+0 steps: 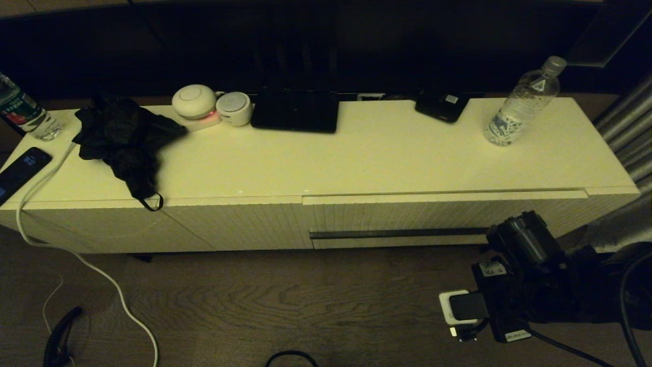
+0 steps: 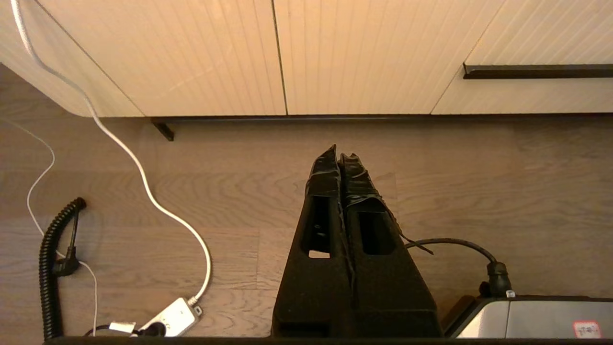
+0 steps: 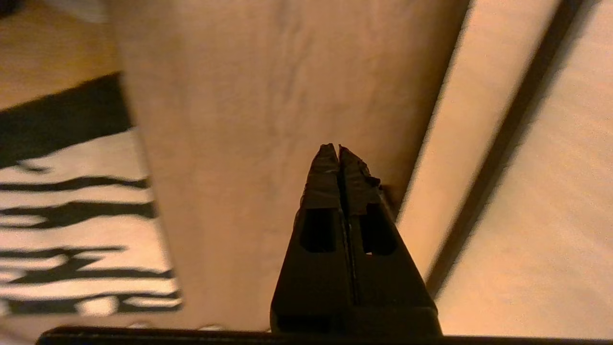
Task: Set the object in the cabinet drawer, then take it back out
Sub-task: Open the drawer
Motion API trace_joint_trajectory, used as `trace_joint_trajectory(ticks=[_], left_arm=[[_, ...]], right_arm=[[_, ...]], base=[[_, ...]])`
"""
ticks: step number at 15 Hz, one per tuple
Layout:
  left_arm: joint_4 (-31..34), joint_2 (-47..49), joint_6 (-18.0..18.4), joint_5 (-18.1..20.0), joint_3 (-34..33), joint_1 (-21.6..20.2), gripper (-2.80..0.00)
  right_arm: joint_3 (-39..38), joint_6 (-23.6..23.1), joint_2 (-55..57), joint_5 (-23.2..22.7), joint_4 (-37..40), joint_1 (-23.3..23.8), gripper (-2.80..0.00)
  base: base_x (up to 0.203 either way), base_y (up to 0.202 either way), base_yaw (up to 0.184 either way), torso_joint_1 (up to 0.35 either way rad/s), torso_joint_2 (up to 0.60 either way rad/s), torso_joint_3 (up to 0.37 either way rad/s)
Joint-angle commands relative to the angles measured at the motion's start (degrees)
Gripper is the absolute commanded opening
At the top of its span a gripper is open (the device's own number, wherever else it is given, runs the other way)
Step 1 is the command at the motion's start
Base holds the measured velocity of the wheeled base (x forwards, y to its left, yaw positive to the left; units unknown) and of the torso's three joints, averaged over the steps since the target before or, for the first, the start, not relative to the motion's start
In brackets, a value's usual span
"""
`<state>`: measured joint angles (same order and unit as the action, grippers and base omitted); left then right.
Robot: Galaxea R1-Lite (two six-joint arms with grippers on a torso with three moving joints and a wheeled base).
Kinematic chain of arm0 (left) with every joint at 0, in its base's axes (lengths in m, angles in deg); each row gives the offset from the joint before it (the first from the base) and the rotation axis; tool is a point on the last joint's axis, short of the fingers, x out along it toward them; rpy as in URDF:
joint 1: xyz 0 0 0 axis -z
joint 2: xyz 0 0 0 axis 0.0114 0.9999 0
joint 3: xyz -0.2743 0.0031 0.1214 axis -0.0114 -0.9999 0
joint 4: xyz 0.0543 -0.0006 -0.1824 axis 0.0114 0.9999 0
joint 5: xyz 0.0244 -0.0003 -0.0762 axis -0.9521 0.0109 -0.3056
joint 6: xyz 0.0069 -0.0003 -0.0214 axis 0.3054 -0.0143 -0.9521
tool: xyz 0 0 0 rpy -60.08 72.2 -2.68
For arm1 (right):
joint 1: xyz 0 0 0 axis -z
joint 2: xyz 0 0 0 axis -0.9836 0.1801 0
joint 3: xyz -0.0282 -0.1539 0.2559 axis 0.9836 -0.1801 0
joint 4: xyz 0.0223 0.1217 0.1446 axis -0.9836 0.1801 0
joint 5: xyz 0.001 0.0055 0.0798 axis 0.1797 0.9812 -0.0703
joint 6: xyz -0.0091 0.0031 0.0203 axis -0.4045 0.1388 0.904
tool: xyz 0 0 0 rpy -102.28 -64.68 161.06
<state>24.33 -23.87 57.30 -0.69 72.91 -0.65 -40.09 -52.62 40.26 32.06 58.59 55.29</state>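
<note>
The clear water bottle [image 1: 524, 102] with a grey cap stands upright on the right end of the cream cabinet [image 1: 356, 153]. Below it, the ribbed drawer [image 1: 438, 214] sits nearly flush with the cabinet front; its dark bar handle [image 1: 397, 233] runs across it. My right gripper [image 3: 339, 148] is shut and empty. It hangs low in front of the drawer, by the right end of the handle [image 3: 507, 158], apart from the bottle. My left gripper [image 2: 339, 155] is shut and empty, parked over the floor facing the cabinet front, left of the handle [image 2: 536, 71].
On the cabinet top are a green-and-red labelled bottle [image 1: 23, 112], a phone [image 1: 20, 173], a black cloth [image 1: 122, 137], two white round devices [image 1: 193, 101], a black box [image 1: 295, 109] and a small black device [image 1: 440, 105]. A white cable [image 1: 102, 275] trails over the floor. Grey curtain folds [image 1: 626, 132] hang at the right.
</note>
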Motion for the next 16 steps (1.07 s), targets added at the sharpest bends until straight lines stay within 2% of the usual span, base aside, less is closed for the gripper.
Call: trace_joint_trajectory(ticks=[1,10,11,16], left_arm=[[0.0,-0.1,0.0,0.0,-0.1,0.0,-2.8],[0.0,-0.1,0.0,0.0,-0.1,0.0,-2.8],[0.0,-0.1,0.0,0.0,0.0,0.0,-2.8],[0.0,-0.1,0.0,0.0,0.0,0.0,-2.8]], right_arm=[[-1.8,-1.8,1.7,0.2,-4.5,0.0,-2.8],[-2.9,-4.9,3.1,0.6,-12.1,2.3,-2.8],[-3.1,-5.0,3.0,0.8,-12.1,2.4,0.0],[-3.0,-4.8,4.7,0.2,-12.1,2.8,0.0]], base=[[0.0,0.0,0.0,0.0,0.0,0.0],[0.0,0.0,0.0,0.0,0.0,0.0],[0.0,0.0,0.0,0.0,0.0,0.0],[0.0,0.0,0.0,0.0,0.0,0.0]])
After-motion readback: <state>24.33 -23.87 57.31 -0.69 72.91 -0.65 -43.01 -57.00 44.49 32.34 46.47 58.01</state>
